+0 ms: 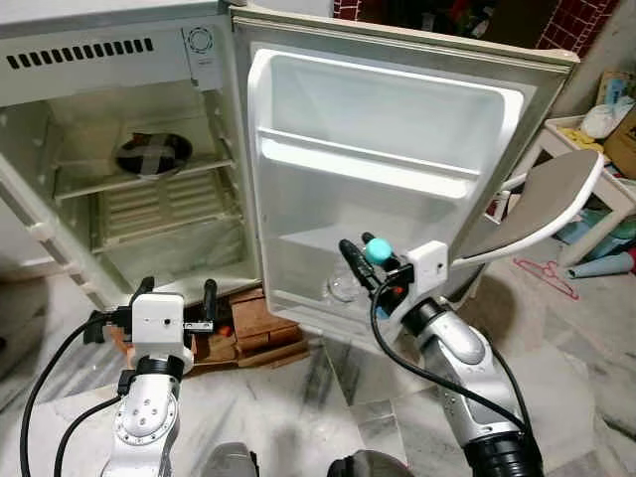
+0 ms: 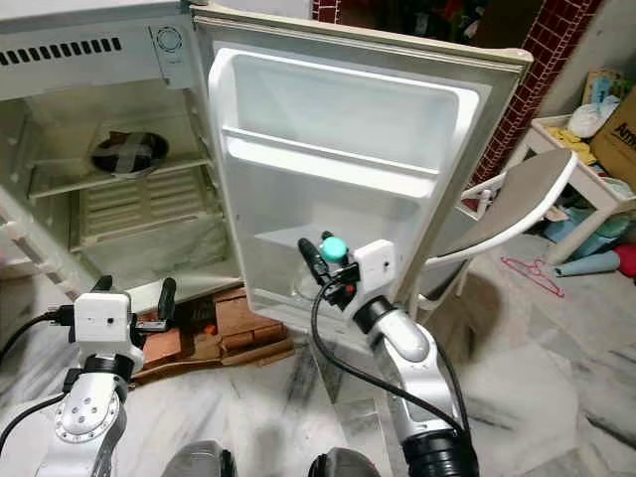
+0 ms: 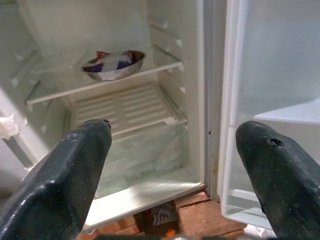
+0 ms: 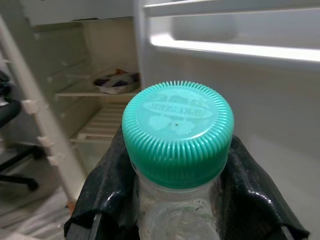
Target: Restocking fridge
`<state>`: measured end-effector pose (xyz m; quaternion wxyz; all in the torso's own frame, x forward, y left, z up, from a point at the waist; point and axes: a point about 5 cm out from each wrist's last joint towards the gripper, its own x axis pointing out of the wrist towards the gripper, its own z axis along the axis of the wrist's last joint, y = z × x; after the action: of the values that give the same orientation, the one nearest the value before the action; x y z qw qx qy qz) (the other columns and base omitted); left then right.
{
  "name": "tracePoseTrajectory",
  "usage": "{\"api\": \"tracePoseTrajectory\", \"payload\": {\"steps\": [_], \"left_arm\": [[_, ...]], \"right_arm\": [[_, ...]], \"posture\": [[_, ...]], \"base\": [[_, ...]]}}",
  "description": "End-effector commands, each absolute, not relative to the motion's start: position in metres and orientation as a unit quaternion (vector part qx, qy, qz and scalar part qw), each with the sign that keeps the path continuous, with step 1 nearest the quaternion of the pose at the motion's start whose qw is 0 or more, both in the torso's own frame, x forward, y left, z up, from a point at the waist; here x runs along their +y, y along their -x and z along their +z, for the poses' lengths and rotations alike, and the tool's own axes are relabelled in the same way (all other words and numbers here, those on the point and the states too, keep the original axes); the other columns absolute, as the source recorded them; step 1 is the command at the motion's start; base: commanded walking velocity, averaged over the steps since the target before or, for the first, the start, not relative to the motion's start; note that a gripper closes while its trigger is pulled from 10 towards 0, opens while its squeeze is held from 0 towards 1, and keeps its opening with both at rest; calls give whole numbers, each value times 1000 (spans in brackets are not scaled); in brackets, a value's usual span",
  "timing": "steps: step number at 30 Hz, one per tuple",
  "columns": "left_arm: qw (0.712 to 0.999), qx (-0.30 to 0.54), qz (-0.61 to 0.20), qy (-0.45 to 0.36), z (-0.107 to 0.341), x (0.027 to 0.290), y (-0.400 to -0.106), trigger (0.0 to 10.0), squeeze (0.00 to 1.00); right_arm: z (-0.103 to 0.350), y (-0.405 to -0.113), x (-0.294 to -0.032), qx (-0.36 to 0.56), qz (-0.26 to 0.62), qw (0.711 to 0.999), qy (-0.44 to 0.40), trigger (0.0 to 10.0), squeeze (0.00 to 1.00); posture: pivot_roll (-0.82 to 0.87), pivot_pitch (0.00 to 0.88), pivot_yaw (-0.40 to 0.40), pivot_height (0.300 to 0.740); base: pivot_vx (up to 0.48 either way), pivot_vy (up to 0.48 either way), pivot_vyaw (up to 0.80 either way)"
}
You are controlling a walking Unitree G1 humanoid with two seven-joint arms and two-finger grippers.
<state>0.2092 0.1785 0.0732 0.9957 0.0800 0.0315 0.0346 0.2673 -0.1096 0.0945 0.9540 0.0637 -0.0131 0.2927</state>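
R arm reaches fwd, bent at elbow, right gripper [image 1: 360, 254] clamped on a clear bottle [image 4: 177, 210] w/ teal cap [image 4: 177, 131], held at the lower shelf of the open fridge door [image 1: 388, 129]. L arm is raised low before the fridge [image 1: 119, 189], left gripper [image 1: 177, 295] fingers wide apart (nothing between them). Steel bowl [image 3: 114, 65] sits on the upper inside shelf. Bricks [image 1: 260, 328] lie under the fridge.

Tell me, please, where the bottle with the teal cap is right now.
The bottle is held in the right claw, low against the open fridge door, at its bottom shelf.
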Motion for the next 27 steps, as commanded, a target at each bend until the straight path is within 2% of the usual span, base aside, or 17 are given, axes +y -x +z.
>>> {"api": "tracePoseTrajectory", "payload": {"steps": [1,10,27], "left_arm": [[995,34,39,-86,74,180,-209,10000,0],[995,40,34,-89,73,179,-208,10000,0],[994,45,20,-95,72,174,-207,10000,0]], "right_arm": [[100,-269,-107,-28,294,954,-61,10000,0],[102,-274,-111,-30,272,960,-64,10000,0],[102,-273,-106,-40,273,959,-64,10000,0]], "posture": [[135,83,-52,740],[138,96,-44,740],[134,109,-37,645]], "base": [[0,0,0],[0,0,0],[0,0,0]]}}
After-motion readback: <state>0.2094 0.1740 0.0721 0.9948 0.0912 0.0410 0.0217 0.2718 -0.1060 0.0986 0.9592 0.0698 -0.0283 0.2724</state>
